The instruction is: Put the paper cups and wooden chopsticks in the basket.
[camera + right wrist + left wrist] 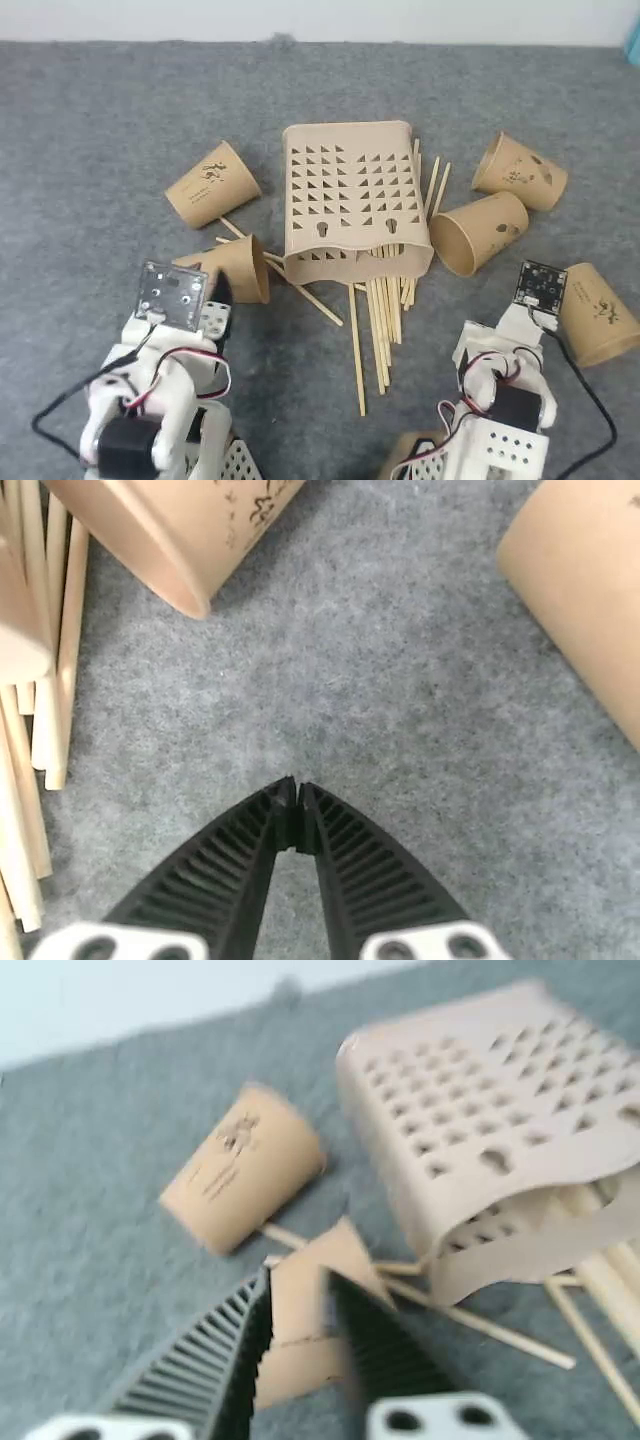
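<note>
**As the left arm hovers above a cup, the basket lies waiting on its side**

While the basket (350, 190) lies tipped over on the grey mat (100, 130), mouth toward the arms, the left gripper (297, 1282) is in the air over a paper cup (243, 268) just beside the basket's near left corner. By the look of it, the fingers are parting, with nothing between them. I read this as the approach to the basket, early in the job. A second cup (212, 184) lies off the basket's left side and three other cups (478, 233) lie off its right, all toppled and outside it. Wooden chopsticks (383, 310) fan out of the basket's mouth, some partly inside and several loose on the mat. Right of the basket's mouth, the right gripper (298, 800) is clenched on nothing, tips together above bare mat. Next call, I'd say: move the left gripper to the basket's left edge, grip it and tip the basket up. With the basket sideways, filling it would mean pushing in, not dropping.
</note>
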`<state>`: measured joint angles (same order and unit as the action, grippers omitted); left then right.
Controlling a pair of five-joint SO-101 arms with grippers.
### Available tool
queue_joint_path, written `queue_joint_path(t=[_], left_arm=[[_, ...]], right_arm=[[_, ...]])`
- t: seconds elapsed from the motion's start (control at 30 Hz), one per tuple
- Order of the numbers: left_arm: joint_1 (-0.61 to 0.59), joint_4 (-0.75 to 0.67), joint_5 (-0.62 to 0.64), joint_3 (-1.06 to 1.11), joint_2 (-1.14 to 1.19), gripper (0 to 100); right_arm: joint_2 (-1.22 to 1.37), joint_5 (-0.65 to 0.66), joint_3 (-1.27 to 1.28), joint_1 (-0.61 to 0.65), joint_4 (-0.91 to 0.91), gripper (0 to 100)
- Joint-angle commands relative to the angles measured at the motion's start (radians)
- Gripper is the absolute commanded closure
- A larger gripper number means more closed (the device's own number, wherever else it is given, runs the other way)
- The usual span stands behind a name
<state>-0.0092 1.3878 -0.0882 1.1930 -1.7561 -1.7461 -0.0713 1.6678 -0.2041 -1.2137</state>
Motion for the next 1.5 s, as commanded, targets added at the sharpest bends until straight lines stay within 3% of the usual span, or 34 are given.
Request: queue_joint_path(t=[0.0, 0.23, 0.4, 0.77, 0.9, 1.03, 1.23, 1.47], left_arm=[[0.071, -0.015, 0.083, -0.117, 0.249, 80], [0.242, -0.041, 0.198, -0.314, 0.804, 80], [0.276, -0.193, 0.262, -0.332, 0.999, 80], [0.207, -0.855, 0.255, -0.090, 1.194, 80], [0.213, -0.991, 0.255, -0.013, 1.178, 83], [0.215, -0.999, 0.259, -0.008, 1.103, 100], [0.215, -0.870, 0.262, -0.076, 0.962, 99], [0.209, -0.612, 0.347, -0.414, 0.948, 99]], right_arm=[[-0.004, 0.006, 0.017, -0.013, -0.010, 98.9], [-0.004, 0.006, 0.017, -0.015, -0.010, 98.9], [-0.004, 0.006, 0.017, -0.015, -0.010, 98.9], [-0.004, 0.008, 0.017, -0.015, -0.010, 98.9], [-0.004, 0.008, 0.017, -0.015, -0.012, 98.9], [-0.004, 0.008, 0.017, -0.015, -0.012, 98.9], [-0.004, 0.008, 0.017, -0.015, -0.012, 98.9], [-0.004, 0.008, 0.017, -0.015, -0.012, 98.9]])
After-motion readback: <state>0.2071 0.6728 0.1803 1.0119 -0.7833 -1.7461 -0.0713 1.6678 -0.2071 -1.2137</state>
